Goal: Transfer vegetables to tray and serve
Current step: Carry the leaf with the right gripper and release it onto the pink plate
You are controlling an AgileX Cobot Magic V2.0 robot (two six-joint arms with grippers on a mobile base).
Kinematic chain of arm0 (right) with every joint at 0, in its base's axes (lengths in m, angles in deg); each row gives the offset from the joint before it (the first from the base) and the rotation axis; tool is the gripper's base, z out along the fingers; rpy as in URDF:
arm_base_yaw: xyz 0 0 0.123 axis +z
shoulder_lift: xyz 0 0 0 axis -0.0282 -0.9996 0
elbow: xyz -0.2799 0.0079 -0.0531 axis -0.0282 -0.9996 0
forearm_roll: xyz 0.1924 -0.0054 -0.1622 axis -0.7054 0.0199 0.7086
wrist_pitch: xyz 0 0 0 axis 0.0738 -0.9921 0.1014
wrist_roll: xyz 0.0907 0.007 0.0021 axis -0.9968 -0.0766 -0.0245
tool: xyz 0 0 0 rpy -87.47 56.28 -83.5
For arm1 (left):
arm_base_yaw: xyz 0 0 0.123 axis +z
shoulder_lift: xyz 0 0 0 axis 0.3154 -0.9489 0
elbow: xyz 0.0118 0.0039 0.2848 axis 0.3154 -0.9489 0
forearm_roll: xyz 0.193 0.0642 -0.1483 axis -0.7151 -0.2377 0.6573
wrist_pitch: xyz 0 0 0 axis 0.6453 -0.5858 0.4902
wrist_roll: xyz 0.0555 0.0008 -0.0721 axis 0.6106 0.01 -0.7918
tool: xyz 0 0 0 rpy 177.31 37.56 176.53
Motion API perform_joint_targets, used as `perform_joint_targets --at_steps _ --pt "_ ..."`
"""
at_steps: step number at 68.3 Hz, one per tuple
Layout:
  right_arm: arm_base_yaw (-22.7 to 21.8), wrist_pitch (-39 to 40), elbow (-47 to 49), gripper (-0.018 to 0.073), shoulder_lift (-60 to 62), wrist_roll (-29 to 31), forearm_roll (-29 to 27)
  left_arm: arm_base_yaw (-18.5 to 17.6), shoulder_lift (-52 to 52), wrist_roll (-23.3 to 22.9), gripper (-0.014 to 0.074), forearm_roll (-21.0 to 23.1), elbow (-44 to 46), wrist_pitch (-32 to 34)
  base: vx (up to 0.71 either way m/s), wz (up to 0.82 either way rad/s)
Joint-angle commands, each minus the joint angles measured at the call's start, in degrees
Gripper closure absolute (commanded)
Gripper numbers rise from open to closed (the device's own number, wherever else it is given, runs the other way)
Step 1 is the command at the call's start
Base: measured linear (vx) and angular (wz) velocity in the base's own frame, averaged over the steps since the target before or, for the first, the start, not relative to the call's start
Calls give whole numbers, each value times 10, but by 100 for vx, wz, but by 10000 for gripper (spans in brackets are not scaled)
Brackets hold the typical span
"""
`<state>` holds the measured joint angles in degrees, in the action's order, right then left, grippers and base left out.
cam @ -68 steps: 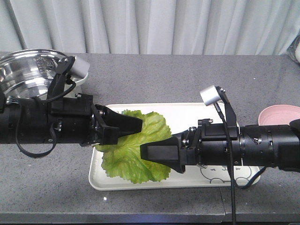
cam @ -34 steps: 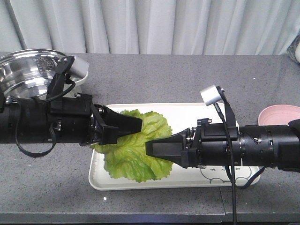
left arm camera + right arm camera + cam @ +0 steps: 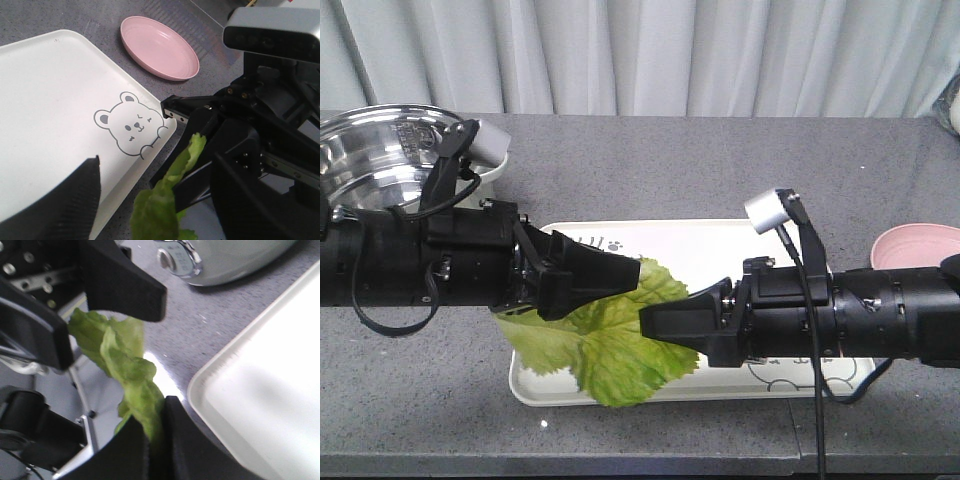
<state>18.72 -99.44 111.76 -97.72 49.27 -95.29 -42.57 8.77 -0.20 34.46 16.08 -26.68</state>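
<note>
Lettuce (image 3: 605, 345) is off the tray (image 3: 720, 245), up in the air between the two hands. From the front it covers the tray's left-front part and its lower edge hangs past the front rim. Leaf is spread wide, crinkled, with pale veins showing.

Right hand (image 3: 655, 322): jaws closed on the leaf. The right wrist view shows both fingers (image 3: 131, 450) pressed together at the bottom with green pinched between them. The leaf runs up and away from there.

Left hand (image 3: 625, 272): jaws apart. In the right wrist view the leaf's far end sits in the gap between its two fingers. In the left wrist view, bare tray shows between one finger (image 3: 65, 200) and the leaf, so there's no contact on that side. Can't confirm contact on the other finger.

The hands point at each other over the tray, tips close, left slightly higher.

The rest of the tray is bare white. The bear (image 3: 132, 125) is printed at the corner nearest the right arm. The tray lies flat on the grey worktop (image 3: 720, 160).

Pink plate (image 3: 915, 245) is just beyond the tray on the right-arm side, not touching it. Steel pot (image 3: 380, 155) is at the far left of the worktop, behind the left arm. Curtain (image 3: 650, 55) is along the back.
</note>
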Motion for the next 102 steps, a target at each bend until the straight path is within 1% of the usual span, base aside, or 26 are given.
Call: perform_joint_targets --at_steps 1,3,9,16,20,23,24,27,28,30,34,40,43,46,48,51,55,59,64,67,71,76,82,88,96,102 --pt "-1 35 15 564 49 -44 31 -3 16 2 126 35 12 -3 0 0" --pt "-1 52 15 564 61 -61 52 -3 16 2 126 35 12 -3 0 0" --pt "-1 102 15 564 106 -127 141 -3 16 2 126 35 12 -3 0 0" --pt "-1 142 15 564 161 -235 277 -3 16 2 126 35 12 -3 0 0" --pt "-1 155 18 564 187 -322 359 -3 16 2 126 35 12 -3 0 0" --pt "-1 153 27 564 200 -377 431 -3 16 2 126 35 12 -3 0 0" --pt "-1 150 30 564 205 -407 462 -3 16 2 126 35 12 -3 0 0" --pt "-1 141 45 564 214 -466 526 -3 16 2 126 35 12 -3 0 0" --pt "-1 138 53 564 216 -495 558 -3 16 2 126 35 12 -3 0 0" --pt "-1 128 64 563 220 -542 600 -3 16 2 126 35 12 -3 0 0" --pt "-1 105 90 561 222 -614 698 -3 16 2 126 35 12 -3 0 0" --pt "-1 73 124 561 222 -694 799 -3 16 2 126 35 12 -3 0 0" --pt "-1 65 135 561 222 -718 840 -3 16 2 126 35 12 -3 0 0" --pt "-4 57 144 561 221 -740 870 -3 16 2 126 35 12 -3 0 0" --pt "-12 52 150 561 221 -747 880 -3 16 2 126 35 12 -3 0 0" --pt "-31 47 157 561 217 -749 884 -3 16 2 126 35 12 -3 0 0" --pt "-75 41 163 561 211 -745 881 -3 16 2 126 35 12 -3 0 0" --pt "-127 37 164 561 201 -720 870 -3 16 2 126 35 12 -3 0 0" --pt "-193 28 164 561 187 -676 827 -3 16 2 126 35 12 -3 0 0" --pt "-230 25 164 561 177 -641 795 -3 16 2 126 35 12 -3 0 0" --pt "-280 25 164 561 163 -606 729 -3 16 2 126 35 12 -3 0 0" --pt "-338 22 164 561 146 -543 640 -3 16 2 126 35 12 -3 0 0" --pt "-404 18 164 561 123 -490 563 -3 16 2 126 35 12 -3 0 0" --pt "-461 13 164 561 102 -454 498 -3 16 2 126 35 12 -3 0 0" --pt "-507 6 164 561 68 -408 424 -3 16 2 126 35 12 -3 0 0" --pt "-525 3 164 561 40 -376 381 -3 16 2 126 35 12 -3 0 0"
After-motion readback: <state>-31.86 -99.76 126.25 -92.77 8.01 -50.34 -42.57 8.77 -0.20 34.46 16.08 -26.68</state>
